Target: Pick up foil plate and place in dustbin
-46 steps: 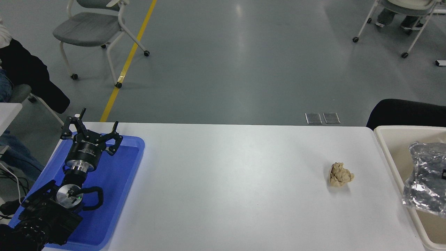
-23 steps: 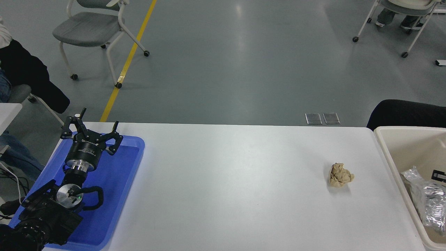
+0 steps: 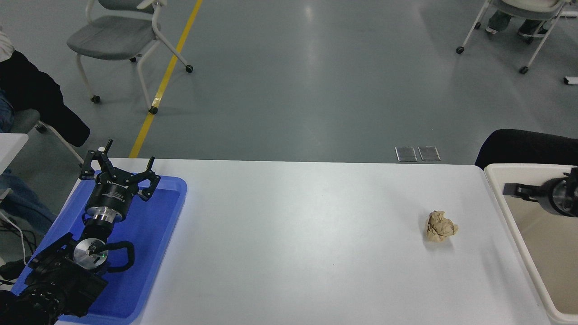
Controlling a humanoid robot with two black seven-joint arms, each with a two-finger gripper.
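The beige dustbin (image 3: pixel 544 253) stands at the table's right end, and only its smooth tan inside walls show. The foil plate does not show anywhere in this view. My right gripper (image 3: pixel 512 189) comes in from the right edge and hangs over the bin's far part, pointing left; I cannot tell whether it is open or shut. My left gripper (image 3: pixel 123 157) is parked open and empty over the blue tray at the lower left.
A small tan paper wad (image 3: pixel 441 226) lies on the white table (image 3: pixel 293 234) left of the bin. The shallow blue tray (image 3: pixel 153 234) sits at the left end. A black chair back (image 3: pixel 524 146) stands behind the bin, and grey chairs are on the floor beyond.
The foil plate was held above the bin, dropped lower inside it, and is now out of sight. My right gripper has come up into view over the bin's far part.
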